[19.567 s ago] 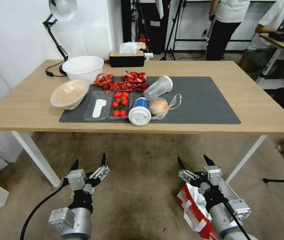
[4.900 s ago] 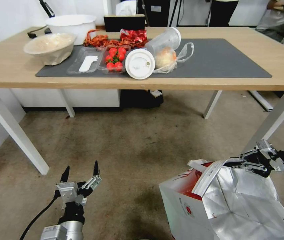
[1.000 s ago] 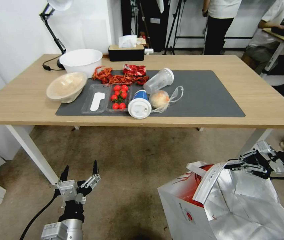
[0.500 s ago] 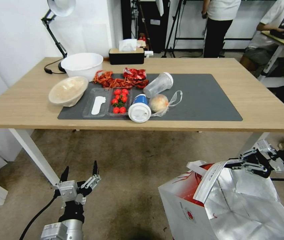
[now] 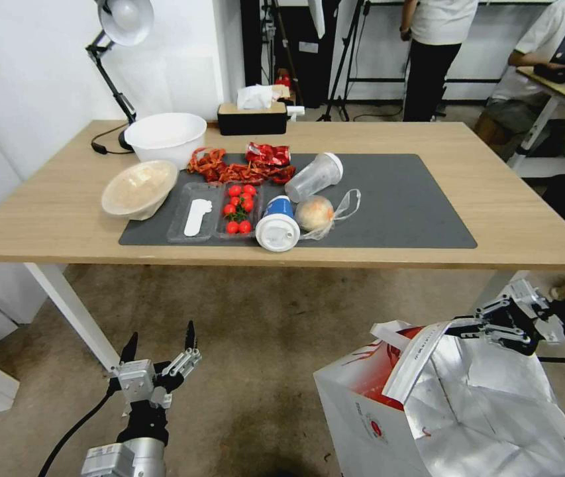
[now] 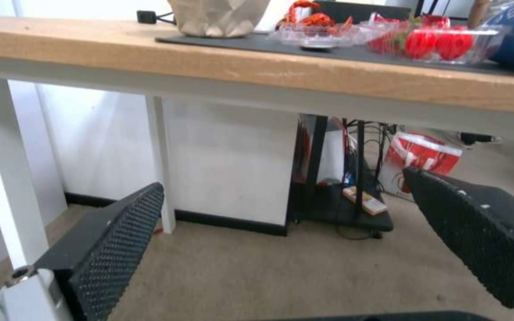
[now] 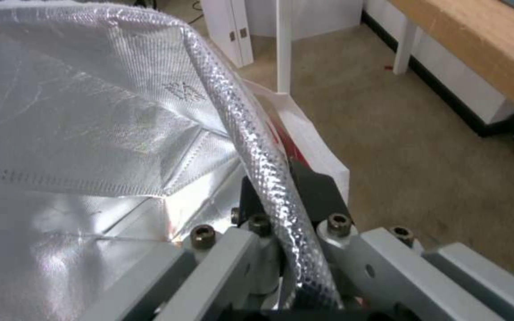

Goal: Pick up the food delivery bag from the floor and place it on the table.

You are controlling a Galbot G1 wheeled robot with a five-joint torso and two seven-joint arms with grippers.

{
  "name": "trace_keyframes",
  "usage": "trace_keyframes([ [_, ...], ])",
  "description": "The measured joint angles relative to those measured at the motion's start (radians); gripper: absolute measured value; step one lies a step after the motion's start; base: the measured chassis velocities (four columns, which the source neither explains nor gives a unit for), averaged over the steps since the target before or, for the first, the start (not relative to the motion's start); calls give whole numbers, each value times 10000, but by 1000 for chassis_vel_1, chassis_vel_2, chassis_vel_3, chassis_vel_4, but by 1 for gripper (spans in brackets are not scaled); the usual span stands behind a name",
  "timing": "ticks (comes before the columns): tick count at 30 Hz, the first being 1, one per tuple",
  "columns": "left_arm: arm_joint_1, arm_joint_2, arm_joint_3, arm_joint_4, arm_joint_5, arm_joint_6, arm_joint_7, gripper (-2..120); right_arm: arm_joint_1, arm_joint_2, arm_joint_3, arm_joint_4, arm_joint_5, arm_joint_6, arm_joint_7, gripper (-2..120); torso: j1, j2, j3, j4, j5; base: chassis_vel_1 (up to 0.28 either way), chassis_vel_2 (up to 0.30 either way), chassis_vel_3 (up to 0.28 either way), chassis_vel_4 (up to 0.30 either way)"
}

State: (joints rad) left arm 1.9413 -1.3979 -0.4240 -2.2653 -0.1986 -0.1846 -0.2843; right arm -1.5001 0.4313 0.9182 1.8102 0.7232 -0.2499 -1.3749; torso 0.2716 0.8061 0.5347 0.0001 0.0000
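Note:
The food delivery bag [image 5: 375, 404], boxy, white and red with silver foil lining [image 7: 90, 116], is at the lower right, lower than the table [image 5: 507, 199]. Its mouth is open and a white strap handle [image 5: 418, 354] droops over the rim. My right gripper [image 5: 460, 327] is shut on the bag's foil rim [image 7: 257, 147]. The bag's bottom is cut off by the picture's edge, so I cannot tell whether it touches the floor [image 5: 275, 324]. My left gripper [image 5: 160, 339] is open and holds nothing, low at the left over the carpet; its fingers [image 6: 114, 245] point under the table edge [image 6: 239, 67].
On the dark mat [image 5: 401, 199] lie a tipped blue cup [image 5: 277, 225], a bun in clear plastic [image 5: 318, 213], a tomato tray [image 5: 238, 207], bowls [image 5: 138, 187], a crushed red can and red food scraps. The mat's right third is bare. A white table leg [image 5: 73, 315] stands near the left gripper.
The whole head view has shifted and the table sits lower in the picture, so the camera moved. Much earlier the bag lay on the carpet under my open right gripper; now it is gripped.

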Motion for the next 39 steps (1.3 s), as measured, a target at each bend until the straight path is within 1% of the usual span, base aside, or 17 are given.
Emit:
trace_keyframes([
  [10,35,59,-45,-66,-32,0,2,100,5,69,-55,12,-43,7,6,0,209,494,285,0,0,0,0,0,0],
  [11,35,59,-45,-66,-32,0,2,100,5,69,-55,12,-43,7,6,0,209,494,285,0,0,0,0,0,0],
  [13,27,56,-44,-87,-33,1,3,100,15,67,-61,12,-45,8,9,0,267,633,366,-1,0,0,0,0,0],
  [17,24,57,-44,-92,-34,3,3,100,38,43,-60,-4,-44,9,10,0,317,751,432,-1,0,0,0,0,0],
  [20,28,61,-49,-107,-34,5,3,100,65,9,-58,-23,-24,11,11,0,398,948,546,-1,0,0,0,0,0],
  [26,27,64,-51,-110,-38,7,3,100,59,27,-38,-23,-20,16,7,0,484,1138,653,0,-1,0,0,0,0],
  [28,23,60,-51,-110,-53,9,3,100,31,66,-34,-7,-24,18,5,0,555,1303,747,-1,0,0,0,0,0],
  [32,15,56,-54,-86,-72,6,4,100,24,73,-33,9,-28,18,4,0,608,1426,816,-1,-1,0,0,0,0],
  [35,-6,50,-66,11,-132,-151,21,100,24,75,-32,32,-30,18,12,0,697,1623,927,0,-1,0,0,0,0],
  [39,-2,57,-74,23,-187,-196,30,100,27,68,-32,42,-30,18,15,0,722,1690,967,0,-1,0,0,0,0],
])
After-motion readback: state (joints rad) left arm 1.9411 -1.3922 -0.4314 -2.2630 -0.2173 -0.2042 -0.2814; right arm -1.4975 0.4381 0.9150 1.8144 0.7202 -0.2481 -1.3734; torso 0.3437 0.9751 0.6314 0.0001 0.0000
